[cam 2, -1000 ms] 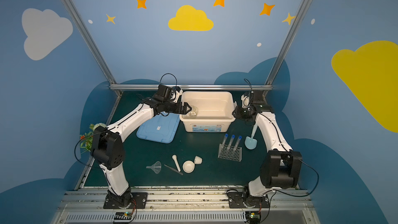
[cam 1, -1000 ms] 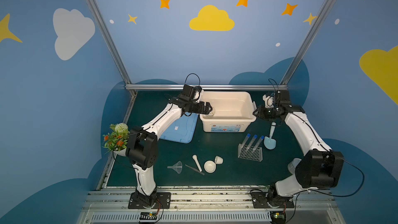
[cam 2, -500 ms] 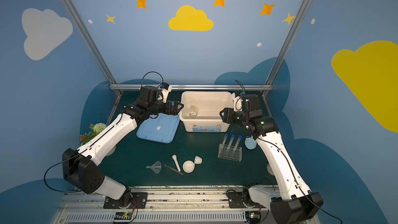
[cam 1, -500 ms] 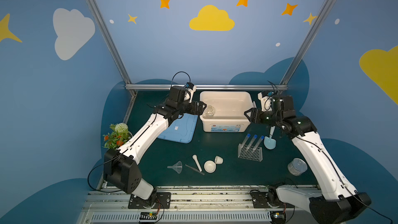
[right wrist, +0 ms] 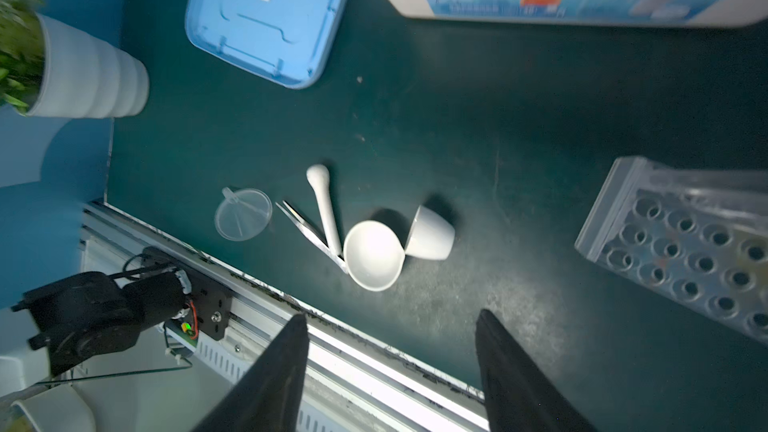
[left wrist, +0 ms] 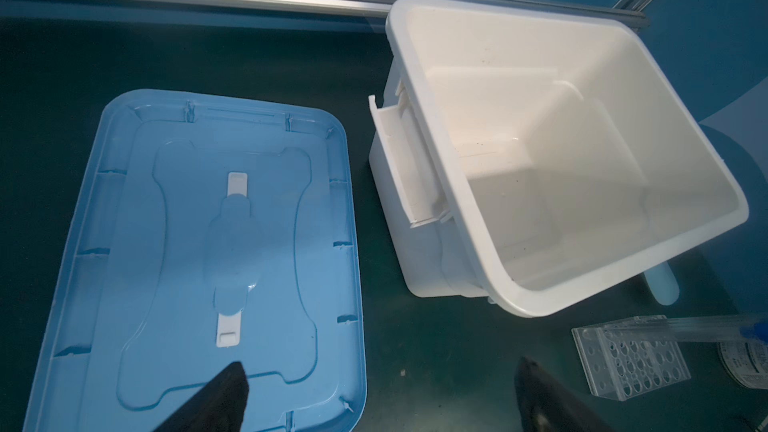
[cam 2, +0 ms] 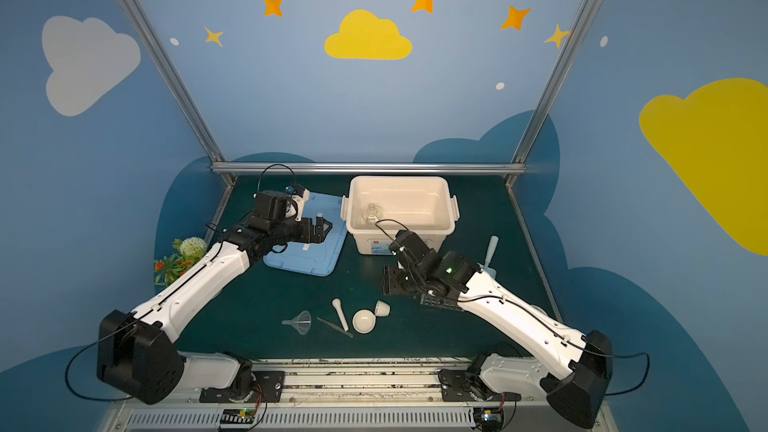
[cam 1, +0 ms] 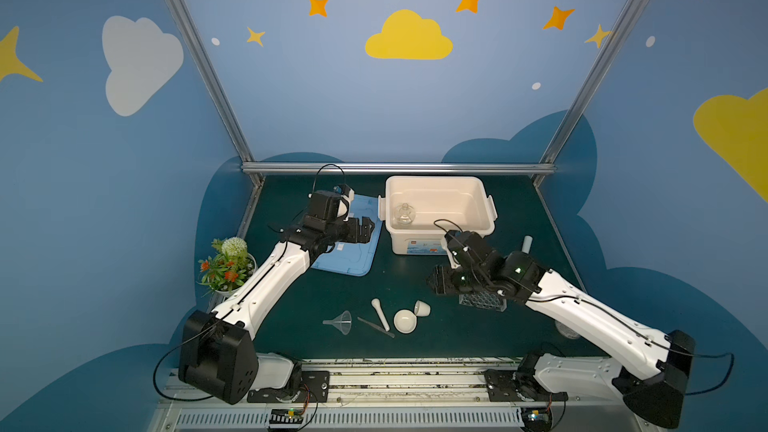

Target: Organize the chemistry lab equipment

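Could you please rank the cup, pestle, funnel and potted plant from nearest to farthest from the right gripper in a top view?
From the right gripper:
1. cup, close by, slightly left
2. pestle, further left
3. funnel, left again
4. potted plant, at the far left edge

Potted plant, orange and white flowers, white ribbed pot: upright at left edge of dark green table. Round tin: front right of table, mostly hidden. Backdrop: blue walls, yellow cloud, orange stars, white clouds. Aluminium rail along far table edge.
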You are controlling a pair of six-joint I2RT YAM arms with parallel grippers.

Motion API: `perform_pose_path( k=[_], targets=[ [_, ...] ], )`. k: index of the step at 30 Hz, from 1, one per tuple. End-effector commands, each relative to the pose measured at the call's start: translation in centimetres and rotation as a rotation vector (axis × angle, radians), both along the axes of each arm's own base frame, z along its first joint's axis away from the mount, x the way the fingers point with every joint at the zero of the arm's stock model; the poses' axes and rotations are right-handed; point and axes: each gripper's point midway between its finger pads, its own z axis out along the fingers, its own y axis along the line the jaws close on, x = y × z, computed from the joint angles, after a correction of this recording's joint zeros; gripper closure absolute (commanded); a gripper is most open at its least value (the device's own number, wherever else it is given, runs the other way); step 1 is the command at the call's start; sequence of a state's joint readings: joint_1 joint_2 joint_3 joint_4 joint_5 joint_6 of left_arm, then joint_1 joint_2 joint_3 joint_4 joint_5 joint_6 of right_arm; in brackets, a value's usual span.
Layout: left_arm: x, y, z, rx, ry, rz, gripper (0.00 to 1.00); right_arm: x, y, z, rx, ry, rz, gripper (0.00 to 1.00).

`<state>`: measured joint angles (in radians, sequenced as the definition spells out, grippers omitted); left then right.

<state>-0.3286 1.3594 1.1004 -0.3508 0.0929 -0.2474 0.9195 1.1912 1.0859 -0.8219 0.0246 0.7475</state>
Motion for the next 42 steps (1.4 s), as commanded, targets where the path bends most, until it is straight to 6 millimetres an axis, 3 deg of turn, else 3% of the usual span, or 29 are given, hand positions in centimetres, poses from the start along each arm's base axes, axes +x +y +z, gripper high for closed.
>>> perform_pose_path(
  k=[1, 5, 14, 30, 42],
  targets=[
    [-0.2, 0.7, 0.3, -0.004, -0.017, 0.023, 0.0, -1.4, -0.7, -3.5, -0.043, 0.098, -0.116, 0.36],
    [-0.6, 1.2, -0.4, 0.002, -0.008, 0.035, 0.0, -1.7, 0.0, -6.6, -0.063, 0.141, -0.143, 0.36],
    [-1.5, 1.6, -1.5, 0.002, 0.013, 0.043, 0.0, -2.7, 2.7, -10.9, -0.188, 0.355, -0.099, 0.35],
    [-2.5, 2.4, -2.3, 0.026, 0.031, 0.061, 0.0, -1.3, 2.6, -14.6, -0.231, 0.397, -0.126, 0.42],
    [-2.7, 2.5, -2.7, 0.028, 0.039, 0.065, 0.0, -0.1, 2.4, -15.9, -0.22, 0.411, -0.13, 0.49]
  ],
)
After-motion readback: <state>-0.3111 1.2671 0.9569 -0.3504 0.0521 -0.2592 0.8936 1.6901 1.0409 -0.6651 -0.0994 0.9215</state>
